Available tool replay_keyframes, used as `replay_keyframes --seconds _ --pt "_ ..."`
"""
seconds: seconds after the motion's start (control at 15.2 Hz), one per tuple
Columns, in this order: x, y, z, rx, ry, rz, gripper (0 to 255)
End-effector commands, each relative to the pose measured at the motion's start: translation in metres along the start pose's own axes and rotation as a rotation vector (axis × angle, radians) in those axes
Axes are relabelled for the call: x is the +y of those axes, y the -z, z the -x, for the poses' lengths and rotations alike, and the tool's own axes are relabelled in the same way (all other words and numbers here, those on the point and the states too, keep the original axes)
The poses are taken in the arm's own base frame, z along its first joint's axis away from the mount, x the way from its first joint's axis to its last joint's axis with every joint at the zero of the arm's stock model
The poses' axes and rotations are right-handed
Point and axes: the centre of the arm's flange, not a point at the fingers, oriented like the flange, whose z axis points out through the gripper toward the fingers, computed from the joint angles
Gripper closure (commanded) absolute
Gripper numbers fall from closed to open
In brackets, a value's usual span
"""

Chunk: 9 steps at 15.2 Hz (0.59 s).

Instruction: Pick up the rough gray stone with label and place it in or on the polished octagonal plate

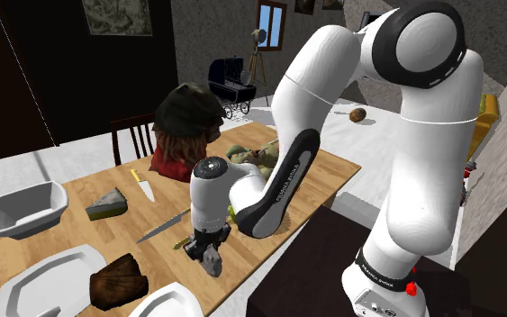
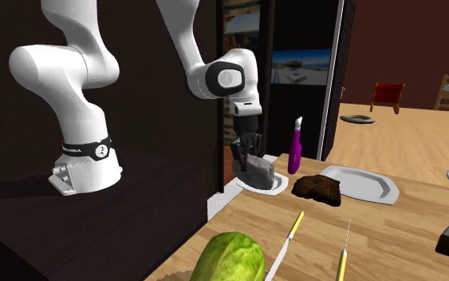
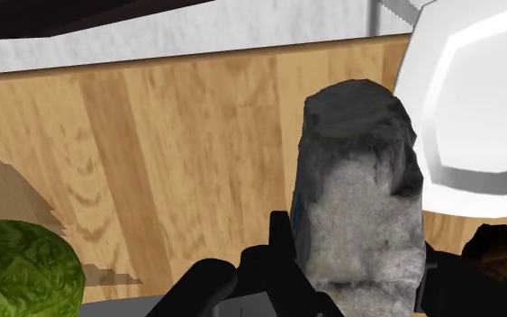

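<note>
A brown lump (image 1: 118,281) lay against a white plate's (image 1: 35,288) rim. The jaws gripped the stone (image 3: 359,189): rough, grey, paler down its face.

**Holding a grey stone (image 2: 254,167) beside the dark brown lump (image 2: 317,189)**

Clamped on the stone: black gripper (image 2: 249,156), just left of the lump in the second exterior view, beside a white dish (image 2: 269,185). Just right of the lump: angular white plate (image 2: 364,184). Behind it: upright purple object (image 2: 294,148). In front: yellow-handled knife (image 2: 295,227), green cabbage (image 2: 229,257).
</note>
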Motion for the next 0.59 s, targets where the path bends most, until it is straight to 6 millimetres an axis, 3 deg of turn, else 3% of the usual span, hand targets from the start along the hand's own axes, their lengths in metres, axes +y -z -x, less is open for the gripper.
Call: replay_keyframes --seconds 0.0,0.53 --pt "-0.02 0.006 0.006 0.0 0.0 0.0 255" --pt "-0.12 0.023 0.035 0.0 0.0 0.0 255"
